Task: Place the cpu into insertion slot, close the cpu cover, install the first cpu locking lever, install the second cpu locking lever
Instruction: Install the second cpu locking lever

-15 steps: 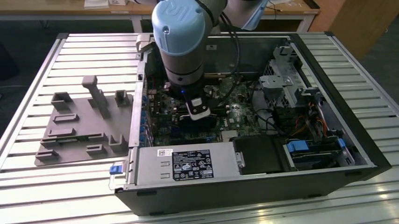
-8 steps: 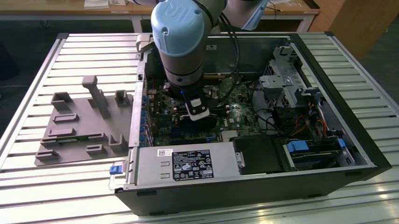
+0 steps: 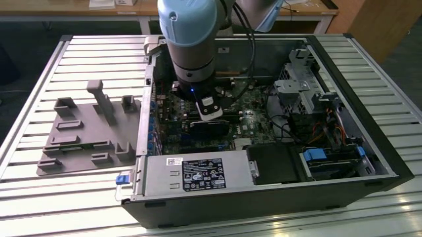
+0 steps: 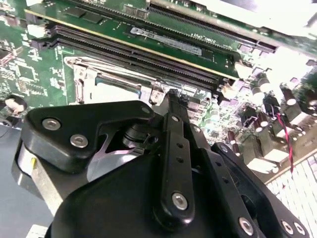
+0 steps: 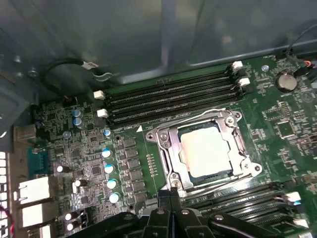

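Observation:
The cpu (image 5: 205, 148), a pale silver square, lies flat in the insertion slot (image 5: 210, 174), whose dark floor shows as a thin band around it. The cpu cover (image 5: 167, 148), a silver frame, lies down around the chip. One thin wire lever (image 5: 198, 116) runs along the side by the memory slots, and another (image 5: 223, 182) along the opposite side. My gripper (image 5: 171, 191) is shut, its tips at the socket's corner, and I see nothing between the fingers. In the second wrist view the gripper (image 4: 171, 95) hides much of the cover (image 4: 86, 79). In the exterior view the gripper (image 3: 211, 114) hangs low over the motherboard.
The open computer case (image 3: 369, 148) lies on a slatted metal table (image 3: 396, 59). Long black memory slots (image 5: 168, 96) flank the socket. Blue-topped capacitors (image 5: 108, 168) stand beside it. A power supply (image 3: 197, 173) sits at the case's near side, and a grey fixture plate (image 3: 86, 133) at the exterior view's left.

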